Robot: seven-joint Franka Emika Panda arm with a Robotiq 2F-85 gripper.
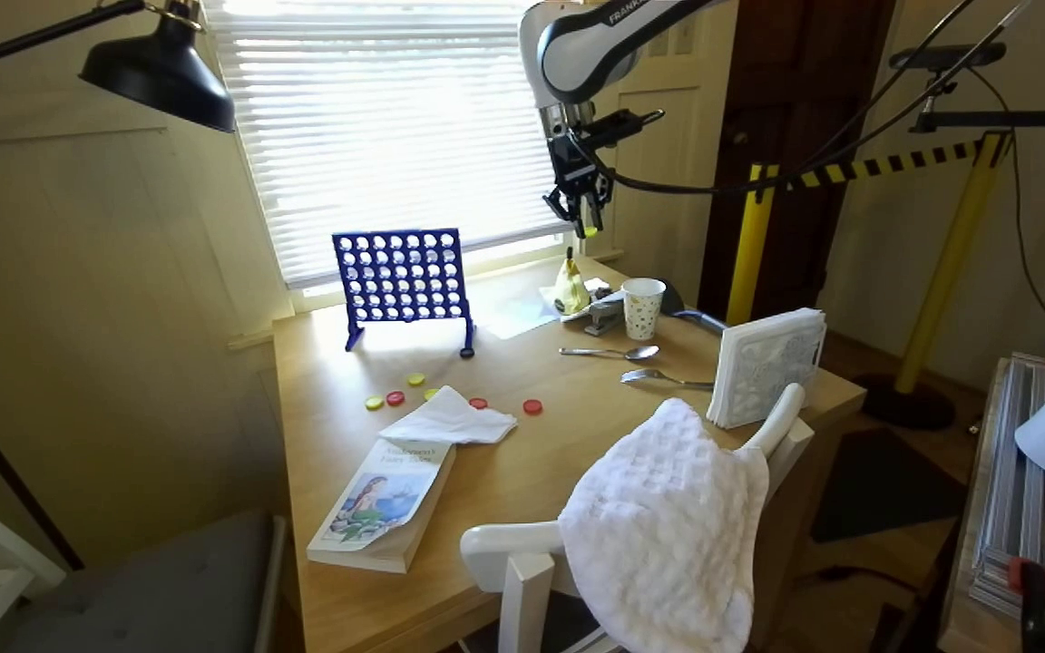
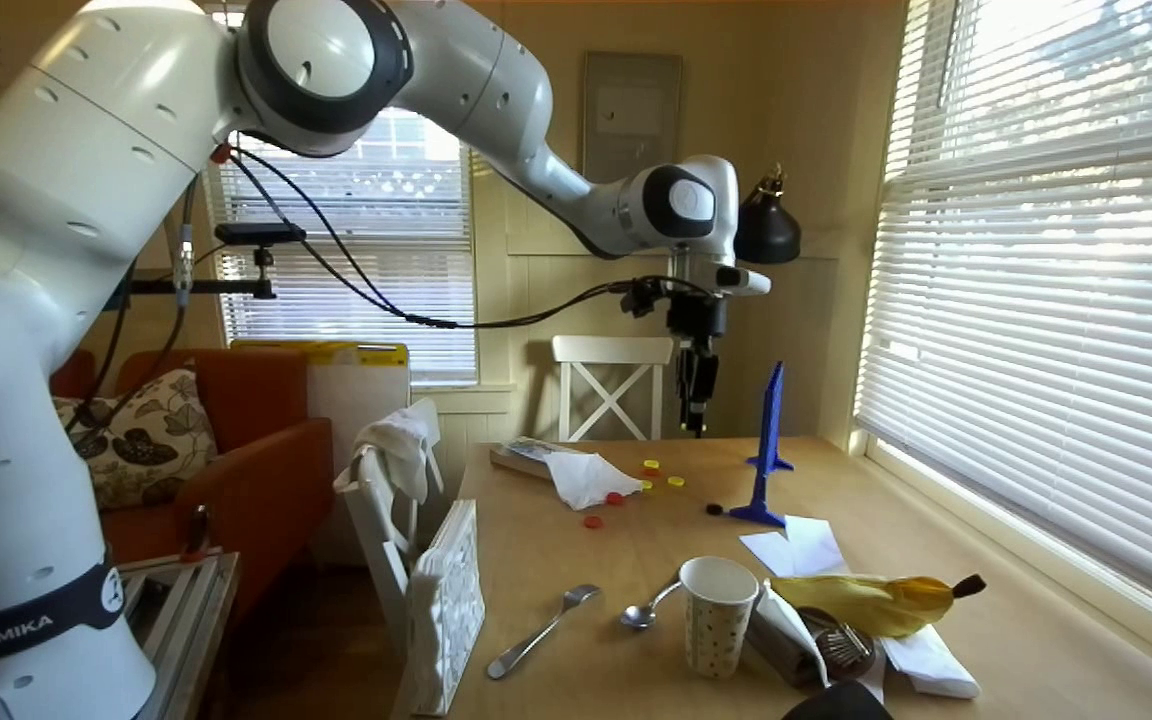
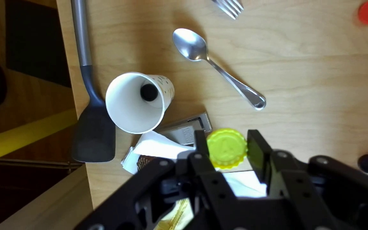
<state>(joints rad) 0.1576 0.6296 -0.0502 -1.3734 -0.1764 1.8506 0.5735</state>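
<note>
Gripper (image 3: 228, 143) narrow, pinching a yellow four-in-a-row disc (image 3: 226, 149) by opposite sides of its ridged rim, face showing in the wrist view. Disc hangs above the wooden table (image 3: 299, 83); stapler (image 3: 183, 133) and paper cup (image 3: 164, 88) sit below. My judgement: even pressure, level carriage and slow travel should stop the small rim slipping or twisting.

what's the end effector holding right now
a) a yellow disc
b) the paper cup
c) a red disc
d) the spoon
a, since the wrist view shows a yellow disc clamped in the end effector, while the spoon lies apart on the table.
</note>
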